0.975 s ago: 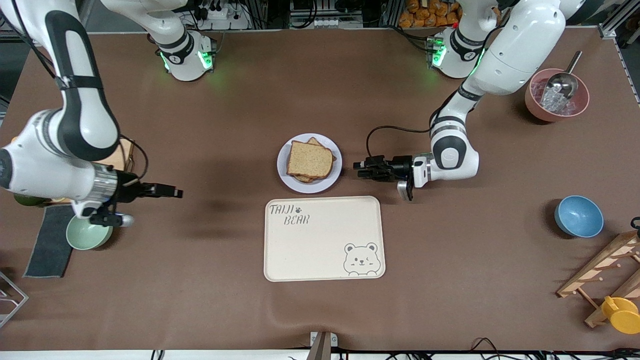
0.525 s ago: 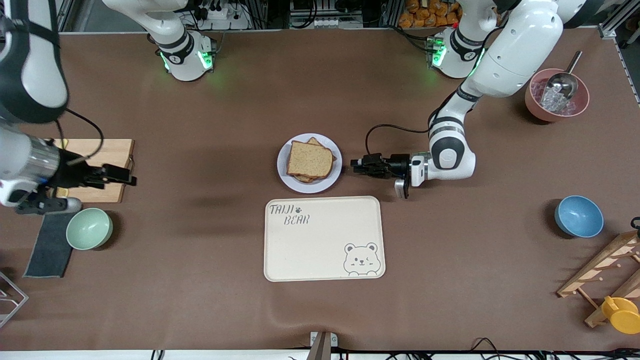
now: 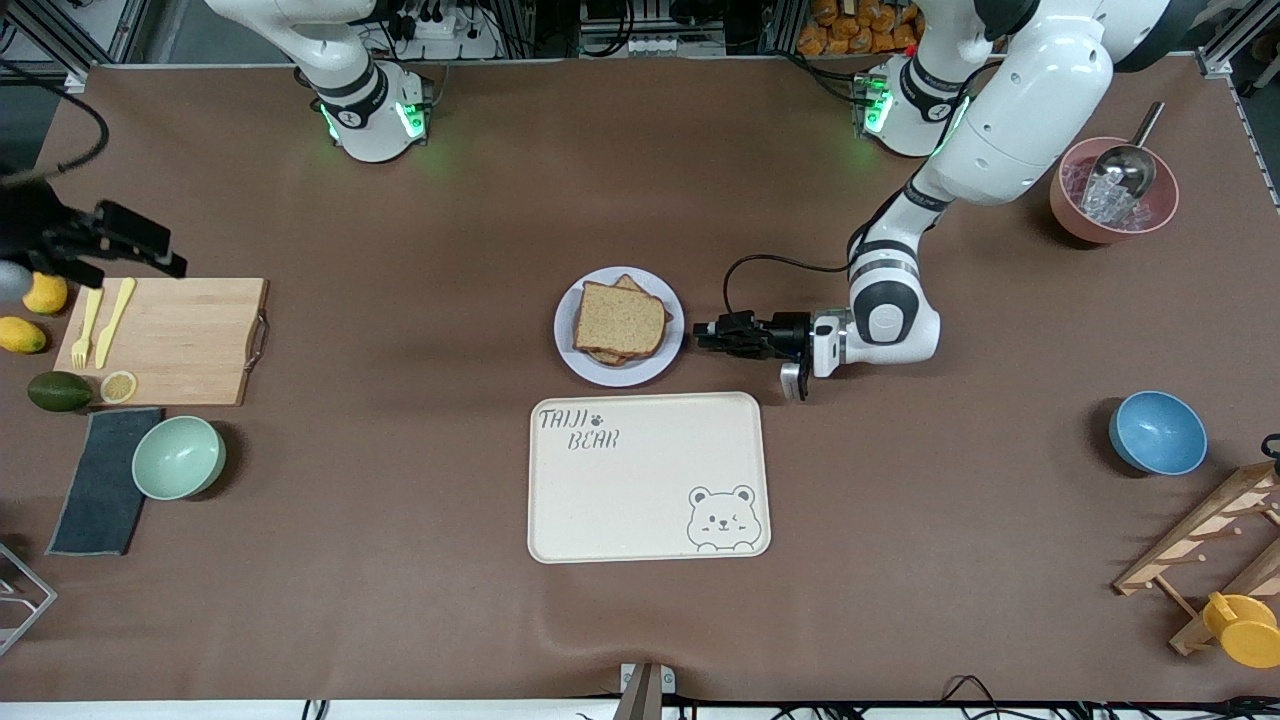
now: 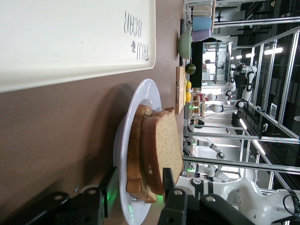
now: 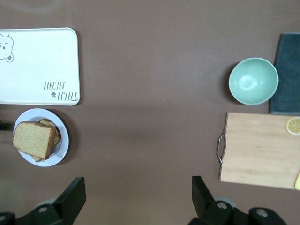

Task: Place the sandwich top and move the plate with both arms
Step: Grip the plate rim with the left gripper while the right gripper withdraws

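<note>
- Front view shows the round, flat, pale lavender-white plate [image 3: 619, 326] mid-bench, just farther from the camera than the rectangular cream tray with a bear drawing [image 3: 648, 476]; the squarish brown wholegrain sandwich top [image 3: 619, 319] already lies on the stack on it.
- Left hand [image 3: 708, 333] sits low beside the plate's rim, toward the left arm's end of the bench. In the left wrist view its fingers [image 4: 169, 185] stand partly spread, one above and one below the rim of the plate [image 4: 127, 140], not yet pinching it as far as I can tell from this close, oblique angle.
- Right hand [image 3: 150, 243] hangs spread and empty over the pale wooden cutting board [image 3: 165, 340], well apart from the plate; its wrist view shows both fingers [image 5: 71, 197] wide.
- Handling, as I judge it: the plate is stiff, light and probably slick, so a thin rim pinch from one side may let it tilt. The bread is soft, loose and unfastened, so it could slide.
- Best hold: opposite points on the rim, one hand each, kept level.
</note>
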`<state>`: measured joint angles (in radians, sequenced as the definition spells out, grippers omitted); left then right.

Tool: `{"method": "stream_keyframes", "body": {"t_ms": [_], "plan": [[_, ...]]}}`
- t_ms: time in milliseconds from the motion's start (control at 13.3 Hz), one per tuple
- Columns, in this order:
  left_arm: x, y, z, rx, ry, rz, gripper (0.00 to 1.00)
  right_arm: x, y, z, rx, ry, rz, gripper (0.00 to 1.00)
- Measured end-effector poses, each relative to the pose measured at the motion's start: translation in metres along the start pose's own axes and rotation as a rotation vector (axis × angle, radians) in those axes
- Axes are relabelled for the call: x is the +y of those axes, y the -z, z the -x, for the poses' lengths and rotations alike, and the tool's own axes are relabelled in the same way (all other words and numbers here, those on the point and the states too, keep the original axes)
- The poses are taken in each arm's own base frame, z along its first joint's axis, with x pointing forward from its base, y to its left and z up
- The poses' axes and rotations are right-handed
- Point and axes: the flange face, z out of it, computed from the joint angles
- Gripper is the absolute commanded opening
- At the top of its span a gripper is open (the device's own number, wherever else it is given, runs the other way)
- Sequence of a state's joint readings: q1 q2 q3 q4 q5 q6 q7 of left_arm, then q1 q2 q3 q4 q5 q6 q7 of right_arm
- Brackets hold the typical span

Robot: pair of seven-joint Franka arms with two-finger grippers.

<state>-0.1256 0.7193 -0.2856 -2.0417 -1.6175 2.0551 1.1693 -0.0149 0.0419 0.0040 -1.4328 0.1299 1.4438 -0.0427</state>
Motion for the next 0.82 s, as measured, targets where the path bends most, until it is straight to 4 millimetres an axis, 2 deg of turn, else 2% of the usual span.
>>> {"method": "stream_keyframes", "body": {"t_ms": [150, 225, 525, 825], "plan": [[-0.003, -0.006, -0.002, -0.003, -0.002, 0.002, 0.42, -0.005, 0.014, 0.011, 0.023, -0.008, 0.021, 1.00], [-0.004, -0.009, -0.002, -0.003, -0.002, 0.002, 0.41, -0.006, 0.015, 0.009, 0.043, -0.008, 0.032, 1.00], [-0.008, -0.014, -0.001, -0.003, 0.002, -0.001, 0.40, 0.000, 0.004, 0.000, 0.060, -0.019, 0.036, 1.00], [-0.010, -0.016, -0.002, -0.001, -0.001, -0.018, 0.40, 0.003, 0.003, -0.001, 0.060, -0.023, 0.055, 1.00]]}}
